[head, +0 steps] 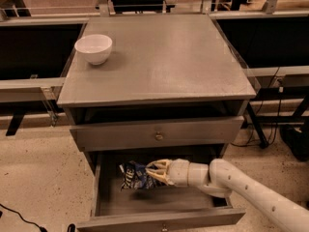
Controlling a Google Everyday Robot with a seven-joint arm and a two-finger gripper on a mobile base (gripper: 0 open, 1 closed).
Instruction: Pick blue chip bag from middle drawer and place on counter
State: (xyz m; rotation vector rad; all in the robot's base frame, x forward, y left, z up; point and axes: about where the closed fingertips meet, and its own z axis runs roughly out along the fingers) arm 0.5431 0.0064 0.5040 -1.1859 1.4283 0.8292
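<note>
My gripper [155, 172] is pinching the blue chip bag [132, 176] by its right edge, just above the middle drawer [159, 201] floor. I'm worrying about it slipping free or snagging the upper drawer [193, 132] overhanging the middle drawer.

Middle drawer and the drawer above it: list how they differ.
The middle drawer is pulled far out; the upper drawer is nearly shut. The middle drawer holds the blue chip bag, gripped by the pincer; the upper drawer's inside is hidden. Both are grey with a small front knob.
</note>
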